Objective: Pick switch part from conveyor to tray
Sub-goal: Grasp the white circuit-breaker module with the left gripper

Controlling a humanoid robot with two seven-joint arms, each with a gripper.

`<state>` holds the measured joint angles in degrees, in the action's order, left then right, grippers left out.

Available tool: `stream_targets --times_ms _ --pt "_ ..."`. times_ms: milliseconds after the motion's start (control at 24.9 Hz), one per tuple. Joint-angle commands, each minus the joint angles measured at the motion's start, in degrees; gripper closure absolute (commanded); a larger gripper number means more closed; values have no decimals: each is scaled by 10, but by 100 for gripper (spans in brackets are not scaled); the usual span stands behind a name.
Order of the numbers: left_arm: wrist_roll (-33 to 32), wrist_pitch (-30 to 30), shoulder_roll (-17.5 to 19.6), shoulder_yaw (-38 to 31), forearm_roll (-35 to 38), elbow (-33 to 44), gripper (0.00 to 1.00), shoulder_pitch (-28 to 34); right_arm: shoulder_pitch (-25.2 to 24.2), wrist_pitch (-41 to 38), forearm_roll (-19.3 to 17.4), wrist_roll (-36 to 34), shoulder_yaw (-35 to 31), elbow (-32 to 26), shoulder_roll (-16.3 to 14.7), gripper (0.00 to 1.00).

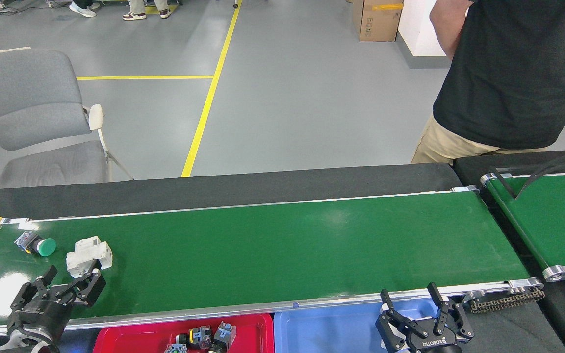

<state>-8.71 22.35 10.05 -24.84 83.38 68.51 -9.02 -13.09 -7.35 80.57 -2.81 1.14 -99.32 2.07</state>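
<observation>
The left tool (69, 286) sits wide open just short of the white switch part (89, 255) on the conveyor (282, 245), way nearer than the open right tool (412, 304).

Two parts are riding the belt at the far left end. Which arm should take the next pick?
Left, I'd say. The left gripper is open over the conveyor, right beside the white switch part and near the green push button. The right gripper sits far off, over the blue tray.

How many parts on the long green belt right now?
2. A green-capped push button near the conveyor's left end, and a white breaker block just right of it, ahead of the left gripper.
</observation>
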Motion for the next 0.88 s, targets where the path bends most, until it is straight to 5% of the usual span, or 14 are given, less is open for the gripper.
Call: stream_targets --times_ms 0,201,844 --pt "3 -3 7 0 1 3 0 -9 2 -2 -2 -1 0 -6 -4 1" --pt "2 -14 6 21 1 -36 0 -34 4 -1 -2 1 2 -5 -4 1" --pt "6 -222 13 122 1 -145 0 -130 7 -2 -2 2 20 -5 -6 1"
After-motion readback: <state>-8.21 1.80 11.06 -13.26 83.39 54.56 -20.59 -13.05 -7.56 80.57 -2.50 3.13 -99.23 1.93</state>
